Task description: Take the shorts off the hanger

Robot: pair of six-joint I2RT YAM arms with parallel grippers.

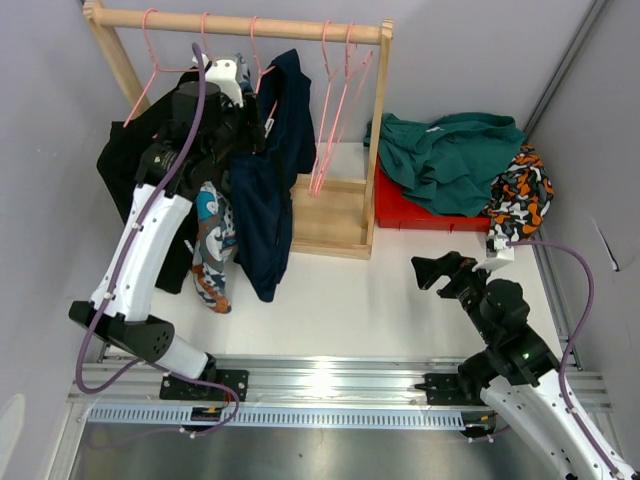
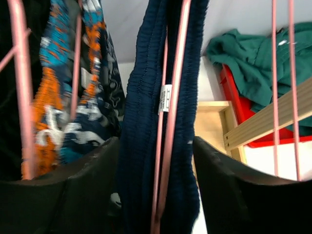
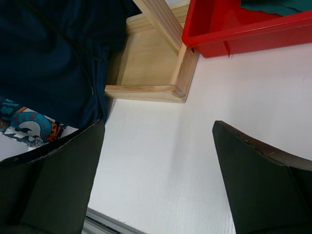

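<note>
Black shorts (image 1: 125, 165): they hang at the far left of the wooden rack (image 1: 240, 22), not yet removed.

Blue-orange-white patterned shorts (image 1: 212, 245): they hang just beside the black pair, behind the left arm, also to be taken off.

Left gripper (image 2: 156, 142): it is raised to the rail with its jaws apart. The ribbed waistband of the navy shorts (image 1: 265, 215) and the wire of their pink hanger (image 2: 176, 97) stand between the two fingers. I see no squeeze in the cloth, so I judge that it holds nothing firmly.

Step in hand: this seems to be the navy pair. To do it well, the fingers should close on the cloth only and leave the wire outside. Otherwise the hanger comes along or the rack is pulled. Then the band should be drawn sideways off the end of the hanger, slowly, because the neighbouring pair hangs very close.

Empty hangers (image 1: 335, 110): several pink ones hang bare at the right part of the rail.

Red bin (image 1: 405, 212): it stands right of the rack. The teal green shorts (image 1: 450, 155) lie heaped on it, and the black-orange-white patterned shorts (image 1: 522, 195) lie at its right end.

Right gripper (image 3: 158, 124): its jaws are wide apart and empty, held clear above the white table (image 1: 380, 300), well apart from the rack.
</note>
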